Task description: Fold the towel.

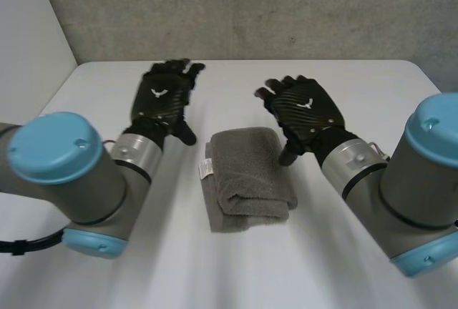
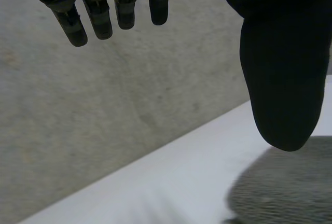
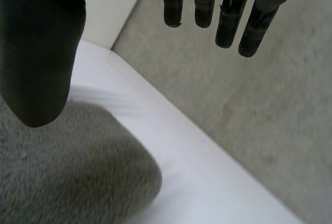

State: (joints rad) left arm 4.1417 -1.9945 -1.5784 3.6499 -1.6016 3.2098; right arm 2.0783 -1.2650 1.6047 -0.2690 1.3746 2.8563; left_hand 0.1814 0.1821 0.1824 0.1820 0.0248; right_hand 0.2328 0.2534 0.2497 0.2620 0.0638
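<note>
A white table (image 1: 358, 94) with rounded far corners fills the lower and middle part of the head view. Behind it, across the top of the frame, stands a rough grey concrete wall (image 1: 286, 8), mottled and speckled. At the upper left a smooth white panel (image 1: 28, 44) meets it. The light is soft and even.

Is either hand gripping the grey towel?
No, the black left hand and right hand flank the folded grey terry towel, both open and holding nothing.

The towel (image 1: 247, 177) is fuzzy grey terry cloth, the table (image 1: 379, 94) smooth matt white, the wall (image 1: 250, 8) rough like concrete, and the left hand (image 1: 161, 101) and right hand (image 1: 308, 112) matt black.
</note>
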